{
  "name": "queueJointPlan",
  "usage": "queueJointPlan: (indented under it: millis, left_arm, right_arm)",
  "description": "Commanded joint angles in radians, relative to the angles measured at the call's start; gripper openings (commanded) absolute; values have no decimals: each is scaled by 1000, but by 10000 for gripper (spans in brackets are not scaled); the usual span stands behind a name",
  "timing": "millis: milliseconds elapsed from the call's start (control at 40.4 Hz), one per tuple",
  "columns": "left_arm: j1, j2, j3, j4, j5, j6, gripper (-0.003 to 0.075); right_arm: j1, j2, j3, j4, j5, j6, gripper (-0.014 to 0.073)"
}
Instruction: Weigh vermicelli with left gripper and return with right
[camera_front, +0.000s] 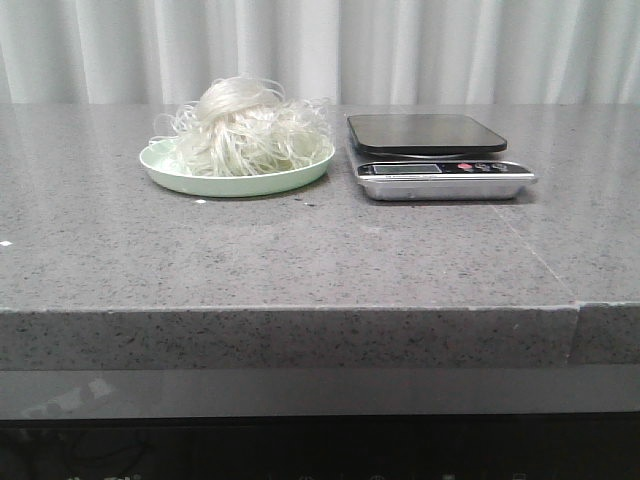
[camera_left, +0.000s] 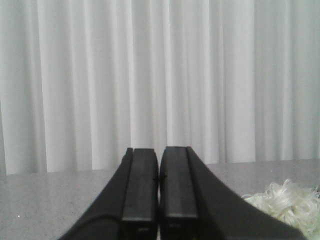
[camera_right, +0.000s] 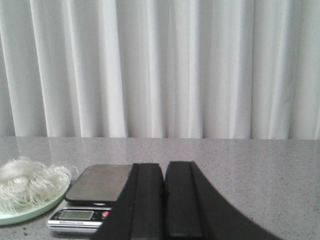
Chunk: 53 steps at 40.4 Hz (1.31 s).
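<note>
The vermicelli (camera_front: 245, 128) was seen piled on a pale green plate (camera_front: 170, 170), just left of the kitchen scale (camera_front: 437, 157) as viewed from the front, with both sat on the grey speckled table (camera_front: 300, 260). It looked like a fluffy, tangled mound of thin whitish-cream strands, kinda translucent, with loose curly ends sticking out past the plate rim on a few sides. The mound was heaped higher in the middle and covered most of the plate.

The scale's dark platform was bare, with a small display and buttons on its silver front edge.

The left end effector (camera_left: 159, 200) was held clenched, fingers pressed together with only a thin slit between them, nothing gripped, a bit of the vermicelli visible off to one side. The right end effector (camera_right: 164, 200) was likewise clamped together on nothing, with the scale and plate seen beyond it. White curtains (camera_front: 320, 50) were hung behind the table.
</note>
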Motion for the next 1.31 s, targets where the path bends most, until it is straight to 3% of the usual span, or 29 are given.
queueJointPlan:
  millis: [0, 297, 842, 1287]
  left_arm:
    - [0, 73, -149, -3, 57, -10, 155]
    - [0, 320, -396, -8, 265, -10, 155]
    - [0, 549, -399, -8, 460, -10, 155]
    - [0, 618, -399, -8, 462, -10, 155]
  right_arm:
    - [-5, 95, -118, -3, 9, -5, 132]
    - [-5, 374, -342, -3, 205, -5, 132]
    - [-5, 680, -348, -3, 360, -5, 132]
    - [-5, 780, -348, -3, 348, -10, 148]
